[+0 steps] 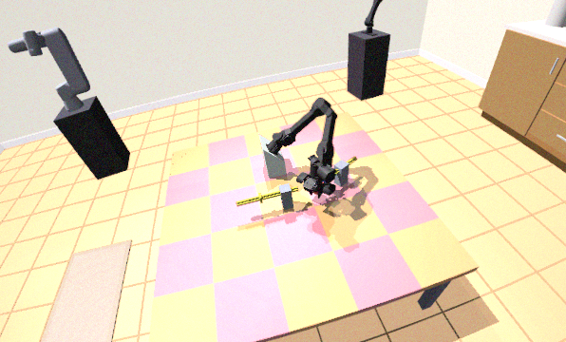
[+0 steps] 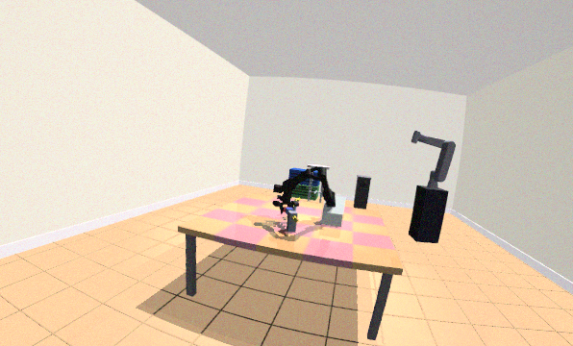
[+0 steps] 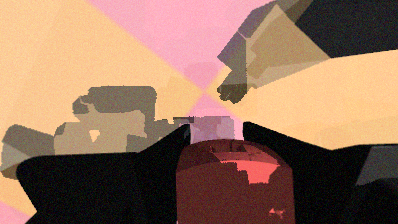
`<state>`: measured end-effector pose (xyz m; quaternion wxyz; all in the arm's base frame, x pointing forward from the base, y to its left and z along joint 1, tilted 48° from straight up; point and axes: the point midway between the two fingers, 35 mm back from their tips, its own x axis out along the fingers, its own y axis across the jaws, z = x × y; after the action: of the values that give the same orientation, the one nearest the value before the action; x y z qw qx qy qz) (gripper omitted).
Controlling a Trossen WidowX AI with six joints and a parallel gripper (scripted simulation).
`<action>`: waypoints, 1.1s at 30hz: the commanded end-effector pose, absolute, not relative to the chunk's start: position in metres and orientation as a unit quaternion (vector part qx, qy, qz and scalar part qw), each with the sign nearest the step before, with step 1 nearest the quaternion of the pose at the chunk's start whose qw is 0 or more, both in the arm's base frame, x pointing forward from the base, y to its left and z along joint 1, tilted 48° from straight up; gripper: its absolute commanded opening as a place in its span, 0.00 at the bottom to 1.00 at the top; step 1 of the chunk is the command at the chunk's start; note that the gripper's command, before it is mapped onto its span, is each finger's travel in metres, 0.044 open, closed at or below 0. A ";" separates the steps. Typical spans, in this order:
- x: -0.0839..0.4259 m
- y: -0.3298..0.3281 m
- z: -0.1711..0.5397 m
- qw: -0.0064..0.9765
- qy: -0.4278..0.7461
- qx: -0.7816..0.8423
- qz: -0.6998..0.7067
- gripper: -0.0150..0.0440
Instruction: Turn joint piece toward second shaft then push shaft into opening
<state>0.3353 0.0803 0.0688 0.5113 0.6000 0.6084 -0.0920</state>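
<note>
My gripper (image 1: 320, 192) (image 3: 216, 128) is closed on the red joint piece (image 3: 227, 192), which sits between the black fingers in the wrist view. The arm hides the joint piece in the top view, and which way its opening points cannot be made out. The first shaft (image 1: 352, 161) is yellow and runs through the right grey block (image 1: 342, 174) (image 2: 291, 222) towards the gripper. The second shaft (image 1: 248, 200), yellow with a small cross-piece, passes through the left grey block (image 1: 287, 198). Its near end (image 1: 294, 189) stops short of the gripper, with a gap between.
The arm's pale grey base block (image 1: 275, 167) (image 2: 334, 213) stands behind the left block. The checkered table (image 1: 245, 309) (image 2: 248, 235) carries everything. Other arms on black pedestals (image 1: 95, 142) (image 1: 368, 66) and a wooden cabinet (image 1: 520, 81) stand off the table.
</note>
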 end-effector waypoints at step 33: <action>0.335 0.080 0.069 0.511 0.608 0.600 -0.092 0.25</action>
<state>0.3353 0.0803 0.0688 0.5113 0.6000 0.6084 -0.0920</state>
